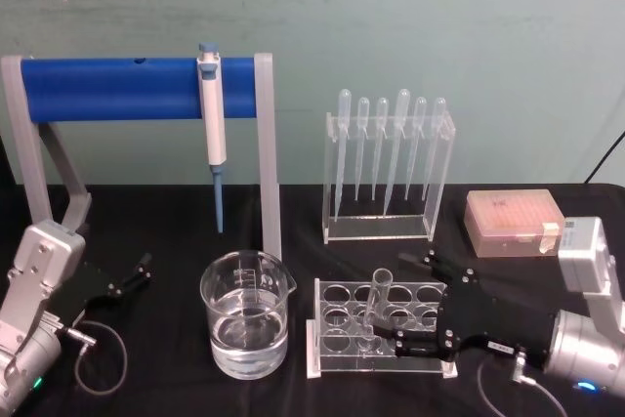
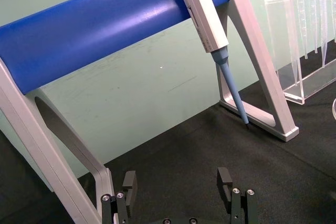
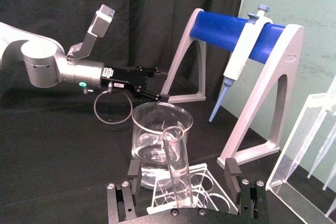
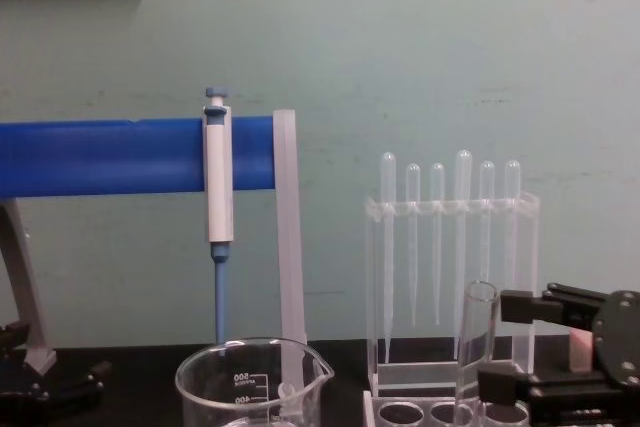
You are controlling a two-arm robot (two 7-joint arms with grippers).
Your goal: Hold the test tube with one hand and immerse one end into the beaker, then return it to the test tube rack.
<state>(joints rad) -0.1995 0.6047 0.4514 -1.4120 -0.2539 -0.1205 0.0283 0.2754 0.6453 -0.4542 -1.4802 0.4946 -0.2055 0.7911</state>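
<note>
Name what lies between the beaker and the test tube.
Head view: the rack's empty holes lie between beaker and test tube. The right gripper is open at the tube; the left gripper sits far left.

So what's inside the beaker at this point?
Only clear liquid, filling roughly the lower half of the beaker. The test tube is not in it: it stands in the rack, between the fingers of the open right gripper. The clear wall covers nothing.
</note>
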